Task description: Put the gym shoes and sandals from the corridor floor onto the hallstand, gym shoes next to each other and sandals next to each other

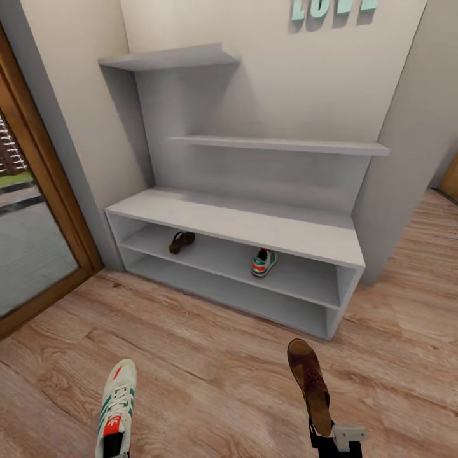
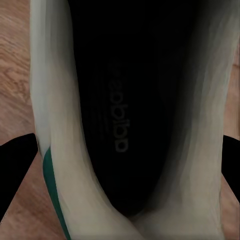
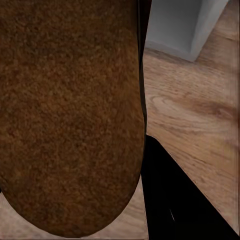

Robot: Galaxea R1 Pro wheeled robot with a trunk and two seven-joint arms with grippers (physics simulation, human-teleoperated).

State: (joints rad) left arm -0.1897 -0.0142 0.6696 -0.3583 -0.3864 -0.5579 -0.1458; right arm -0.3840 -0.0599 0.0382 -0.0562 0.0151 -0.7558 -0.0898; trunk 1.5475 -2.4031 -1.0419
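The grey hallstand point(image 1: 242, 222) stands ahead against the wall. On the shelf under its bench lie one brown sandal point(image 1: 181, 242) at the left and one gym shoe point(image 1: 263, 262) further right, well apart. My left gripper point(image 1: 114, 447) is shut on the heel of the other white gym shoe point(image 1: 118, 404), held above the floor with its toe towards the rack. The left wrist view looks into that shoe's dark insole point(image 2: 120, 115), with a black finger point(image 2: 17, 172) on each side. My right gripper point(image 1: 332, 440) is shut on the second sandal point(image 1: 310, 383), whose brown surface point(image 3: 70, 115) lies beside a finger point(image 3: 175, 200).
A wood-framed glass door point(image 1: 38, 210) lines the left side. A grey wall point(image 1: 413, 127) juts out just right of the rack. Wood plank floor point(image 1: 210, 343) stretches between me and the rack. The bench top and the two floating shelves point(image 1: 280, 145) carry nothing.
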